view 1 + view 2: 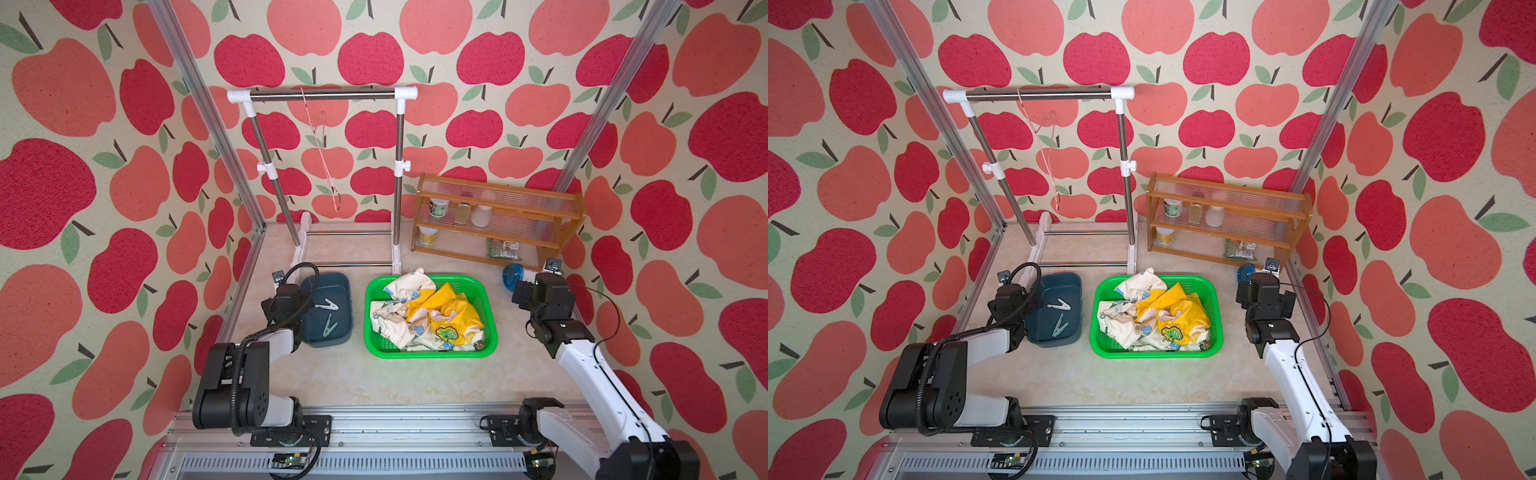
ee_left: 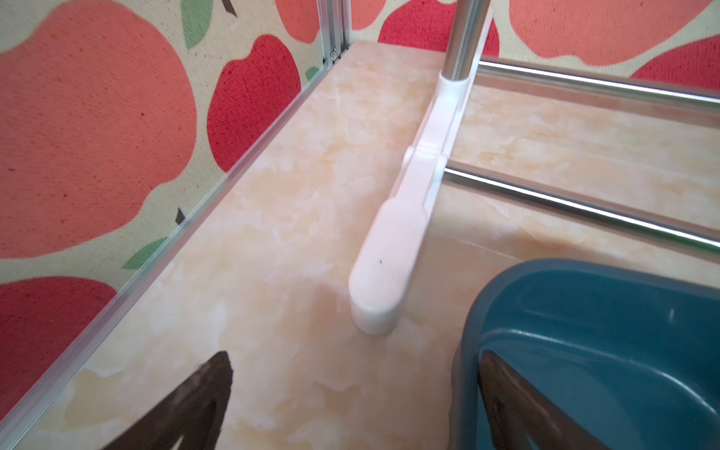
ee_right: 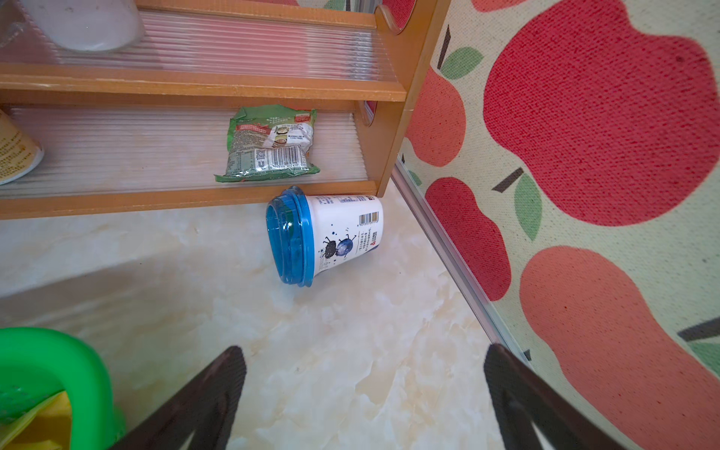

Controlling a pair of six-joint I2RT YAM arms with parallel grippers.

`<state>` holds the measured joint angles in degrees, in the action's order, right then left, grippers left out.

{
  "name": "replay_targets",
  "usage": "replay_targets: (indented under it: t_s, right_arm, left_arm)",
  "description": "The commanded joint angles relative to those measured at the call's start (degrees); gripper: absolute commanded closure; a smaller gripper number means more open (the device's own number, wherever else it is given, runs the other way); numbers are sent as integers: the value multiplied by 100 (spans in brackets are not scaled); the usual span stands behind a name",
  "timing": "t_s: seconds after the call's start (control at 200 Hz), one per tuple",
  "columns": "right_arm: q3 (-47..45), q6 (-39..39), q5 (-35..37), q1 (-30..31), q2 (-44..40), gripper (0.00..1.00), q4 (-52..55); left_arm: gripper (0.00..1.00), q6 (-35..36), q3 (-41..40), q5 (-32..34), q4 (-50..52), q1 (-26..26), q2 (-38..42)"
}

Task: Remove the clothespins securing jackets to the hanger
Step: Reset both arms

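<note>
Two pale-blue plastic clothespins [image 1: 327, 306]: in dark-blue plastic bin [image 1: 324, 276]. Cream dinosaur-print jacket [image 1: 428, 316]: crumpled in green plastic basket [image 1: 432, 353]. Thin pink wire hanger [image 1: 328, 174]: on steel-tube rack [image 1: 322, 94]. Fingers of left gripper [image 2: 354, 356] and right gripper [image 3: 364, 350]: spread, empty.

Rack [image 1: 322, 94]: polished steel tube, glossy white plastic joints [image 1: 239, 97]; hanger [image 1: 322, 153]: thin pink wire; clothespins [image 1: 327, 306]: pale smooth plastic in a satin blue plastic bin [image 1: 341, 291]. Jacket [image 1: 428, 316]: soft crumpled cloth in a glossy green mesh-plastic basket [image 1: 432, 354]. Table [image 1: 374, 382]: glossy marble-look top; walls [image 1: 62, 166]: rough woven cloth; shelf [image 1: 498, 189]: varnished wood, ribbed clear plastic.
</note>
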<state>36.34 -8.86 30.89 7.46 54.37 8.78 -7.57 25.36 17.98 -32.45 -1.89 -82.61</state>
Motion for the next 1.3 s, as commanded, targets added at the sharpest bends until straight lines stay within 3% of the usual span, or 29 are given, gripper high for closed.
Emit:
replay_targets:
  t_s: [0.0, 0.115, 0.21, 0.24, 0.29, 0.34, 0.45, 0.605, 0.995, 1.13, 1.296]
  right_arm:
    - [-451, 301, 177, -43, -249, 1, -1038]
    - [-869, 501, 156, -64, -288, 1, -1791]
    - [-1160, 608, 112, -105, -28, 1, -2403]
    - [-1223, 617, 76, -116, 75, 1, -2580]
    - [-1328, 614, 33, -118, 270, 1, -2897]
    - [-1403, 631, -6, -121, 465, 1, -3201]
    - [-1421, 747, -100, -122, 940, 1, -3722]
    - [-1486, 651, -512, -130, 1784, 1, -4672]
    - [-1671, 1420, -1785, -41, 3649, 1, -6795]
    - [-1414, 1253, -2062, -208, 3502, 1, -6011]
    - [-1370, 1129, -2246, -359, 3497, 1, -5941]
  left_arm:
    - [0, 305, 37, -427, -833, -155, -365]
    - [0, 537, 157, -997, -702, -143, -522]
    - [0, 555, -271, -1291, -1752, -261, -799]
    - [0, 606, -338, -1266, -1988, -223, -836]
    - [0, 574, -166, -1249, -1345, -188, -668]
    - [0, 611, -259, -1293, -1751, -215, -787]
    - [0, 586, -211, -1337, -1575, -234, -743]
    - [0, 572, -199, -1363, -1526, -250, -730]
    - [0, 573, -190, -1367, -1493, -250, -721]
    - [0, 570, -190, -1373, -1493, -250, -722]
    - [0, 572, -190, -1367, -1492, -246, -721]
